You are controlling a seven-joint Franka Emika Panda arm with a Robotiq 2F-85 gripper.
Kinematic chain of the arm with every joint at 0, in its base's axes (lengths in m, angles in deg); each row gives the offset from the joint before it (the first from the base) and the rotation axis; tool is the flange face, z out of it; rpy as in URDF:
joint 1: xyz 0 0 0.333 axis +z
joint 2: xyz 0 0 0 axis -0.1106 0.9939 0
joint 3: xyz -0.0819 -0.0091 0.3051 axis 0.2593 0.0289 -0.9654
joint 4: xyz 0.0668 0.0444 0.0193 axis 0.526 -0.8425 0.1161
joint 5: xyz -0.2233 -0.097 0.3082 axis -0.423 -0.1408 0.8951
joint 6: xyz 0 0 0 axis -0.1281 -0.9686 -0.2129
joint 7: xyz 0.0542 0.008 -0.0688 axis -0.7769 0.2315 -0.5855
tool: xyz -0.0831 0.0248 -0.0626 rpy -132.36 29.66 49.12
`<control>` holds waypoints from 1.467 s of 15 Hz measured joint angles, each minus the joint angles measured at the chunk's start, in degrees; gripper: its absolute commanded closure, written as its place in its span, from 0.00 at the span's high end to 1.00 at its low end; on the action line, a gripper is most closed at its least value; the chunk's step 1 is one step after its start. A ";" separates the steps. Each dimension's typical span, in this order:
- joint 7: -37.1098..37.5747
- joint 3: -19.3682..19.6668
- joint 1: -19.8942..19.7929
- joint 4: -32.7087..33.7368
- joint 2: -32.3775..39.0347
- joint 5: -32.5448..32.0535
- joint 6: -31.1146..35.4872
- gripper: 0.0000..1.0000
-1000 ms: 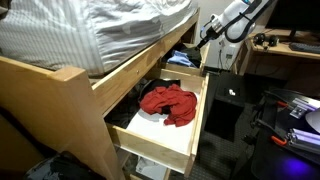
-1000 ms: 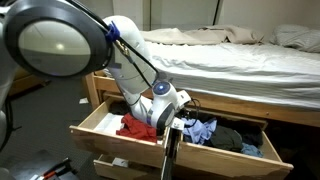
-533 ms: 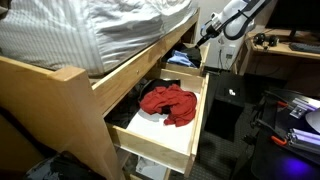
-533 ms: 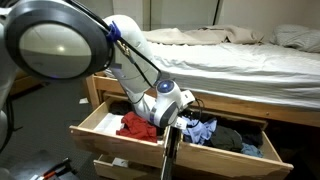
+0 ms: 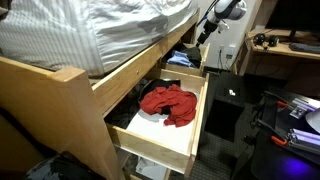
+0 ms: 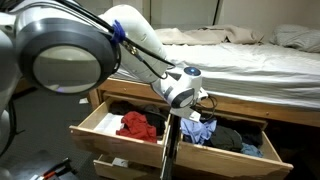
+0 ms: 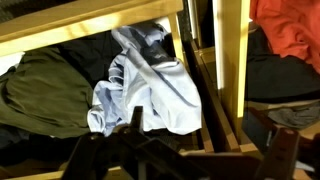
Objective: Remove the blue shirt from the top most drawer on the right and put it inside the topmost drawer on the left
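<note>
The blue shirt (image 7: 150, 90) lies crumpled in the right top drawer (image 6: 225, 160), not yet lifted. In the wrist view a dark green cloth (image 7: 40, 90) lies against it at 9 o'clock. At 2 o'clock, past the wooden divider (image 7: 235, 60), a red cloth (image 7: 290, 35) rests in the left drawer (image 6: 115, 140). My pincer (image 7: 205, 145) hangs over the shirt's 6 o'clock edge. Its fingers are spread wide and hold nothing (only their dark tips show at the bottom of the frame). In an exterior view it hovers just above the right drawer, below the bed (image 6: 250, 60).
</note>
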 measured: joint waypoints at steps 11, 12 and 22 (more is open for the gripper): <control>-6.51 8.62 8.27 5.94 6.82 10.19 -3.44 1.00; -6.51 10.03 9.40 7.45 8.59 10.20 -3.52 1.00; -5.40 13.39 12.85 13.80 15.12 13.30 -3.16 1.00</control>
